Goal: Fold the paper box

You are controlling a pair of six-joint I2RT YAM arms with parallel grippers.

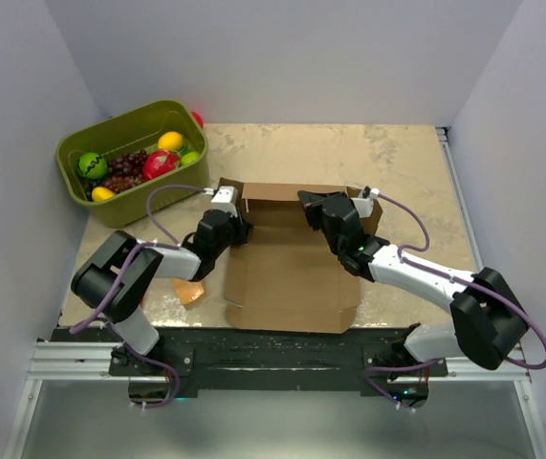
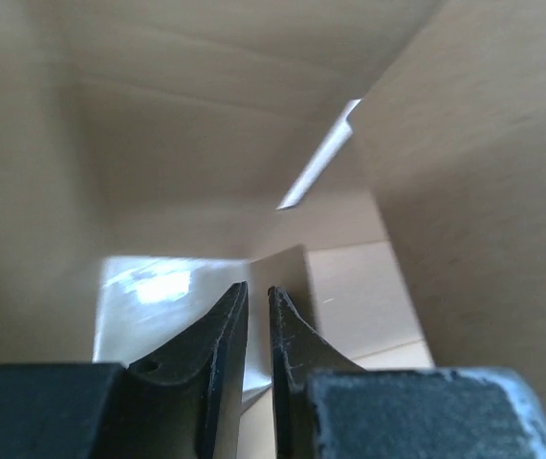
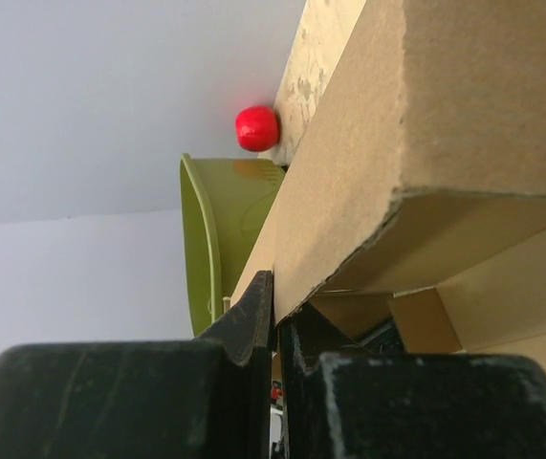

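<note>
Olive-green bin (image 1: pixel 68 167) sits at the upper left of the top view, holding fruit (image 1: pixel 158 164), with a red ball (image 1: pixel 197 119) just behind its far corner. An orange block (image 1: pixel 188 292) lies lower left of centre on the worktop (image 1: pixel 397 163), partly under the left arm. The left pincer (image 1: pixel 227 203) is at the box's (image 1: pixel 292 268) upper-left corner. In its wrist view the fingers (image 2: pixel 229 330) stand almost together with only a slit between them, and an upright flap edge shows right beyond the tips. Whether they pinch it I cannot tell.

Brown cardboard fills the middle of the top view: the box lies on the worktop with its far wall raised and a flat panel spread toward the bottom of the frame. The right pincer (image 1: pixel 309 203) is at the raised wall, right of centre. Its wrist view shows the fingers (image 3: pixel 253 311) closed together, with the wall's edge meeting the tips. The bin and red ball appear at left there.
</note>
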